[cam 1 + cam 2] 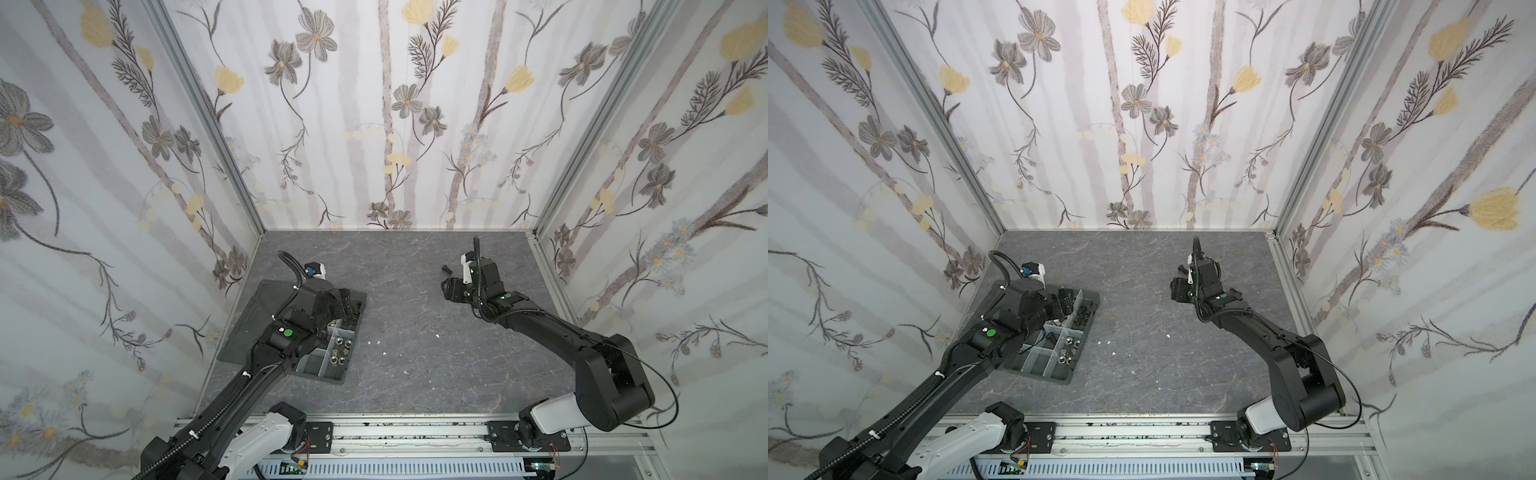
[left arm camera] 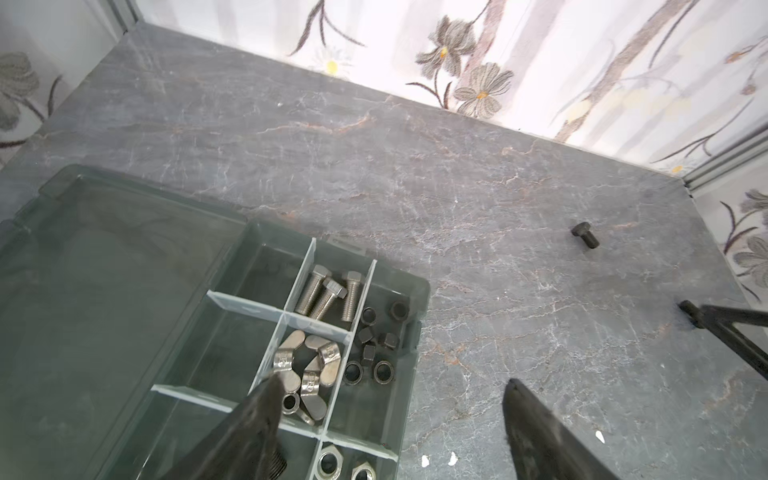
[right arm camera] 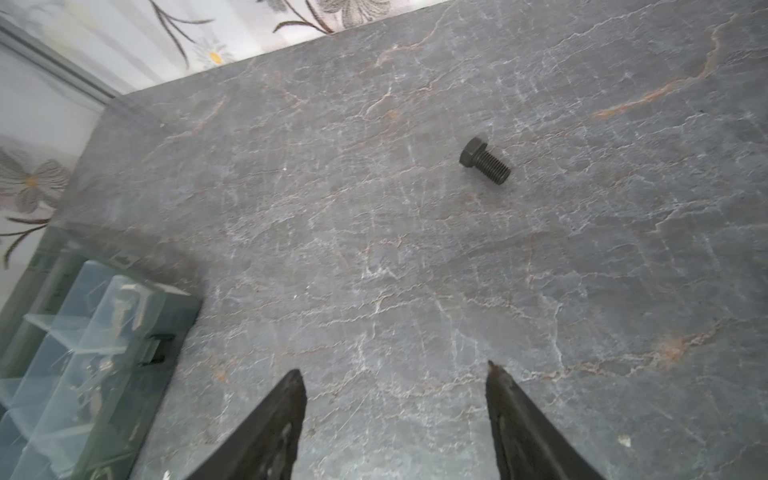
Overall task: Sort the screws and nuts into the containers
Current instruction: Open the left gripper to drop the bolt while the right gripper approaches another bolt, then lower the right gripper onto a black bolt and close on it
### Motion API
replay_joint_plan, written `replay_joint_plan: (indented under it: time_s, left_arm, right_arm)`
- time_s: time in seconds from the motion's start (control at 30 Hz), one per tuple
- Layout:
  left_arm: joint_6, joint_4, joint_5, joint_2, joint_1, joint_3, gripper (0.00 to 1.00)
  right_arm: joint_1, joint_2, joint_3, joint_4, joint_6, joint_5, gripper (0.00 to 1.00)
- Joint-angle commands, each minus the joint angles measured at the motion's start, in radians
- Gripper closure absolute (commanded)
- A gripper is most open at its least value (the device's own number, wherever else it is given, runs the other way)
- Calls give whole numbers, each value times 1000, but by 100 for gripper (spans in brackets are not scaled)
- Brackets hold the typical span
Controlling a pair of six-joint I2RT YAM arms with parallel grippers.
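The dark grey tray [image 2: 420,291] of containers lies at the left of the table [image 1: 415,374]. Its compartments hold silver screws [image 2: 328,293], silver wing nuts [image 2: 307,370], black nuts [image 2: 376,345] and silver hex nuts [image 2: 332,461]. My left gripper [image 2: 392,388] hangs open over the tray's far end, nothing between its fingers. A black threaded shank [image 2: 279,462] peeks out beside one finger, inside the tray. One black screw [image 3: 485,160] lies alone on the table, also in a top view [image 1: 447,269]. My right gripper [image 3: 395,370] is open and empty, a short way from that screw.
The tray's flat dark lid [image 1: 249,324] lies open to its left, against the left wall. Small white flecks [image 1: 378,341] dot the middle of the table. Flowered walls close in three sides; a metal rail [image 1: 415,432] runs along the front.
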State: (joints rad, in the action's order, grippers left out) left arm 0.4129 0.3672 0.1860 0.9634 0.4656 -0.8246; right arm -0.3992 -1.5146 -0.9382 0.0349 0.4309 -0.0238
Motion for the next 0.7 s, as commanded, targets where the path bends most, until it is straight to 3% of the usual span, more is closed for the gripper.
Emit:
replay_joint_plan:
  time_s: [0.0, 0.33, 0.67]
  left_arm:
    - [-75, -39, -38, -14, 0, -28, 14]
    - [-148, -61, -56, -80, 0, 21, 8]
    - [-154, -143, -45, -176, -1, 120, 5]
  right_arm:
    - [42, -74, -39, 8, -16, -27, 30]
    - [117, -319, -206, -46, 5, -135, 22]
    - [180, -537, -427, -24, 6, -248, 21]
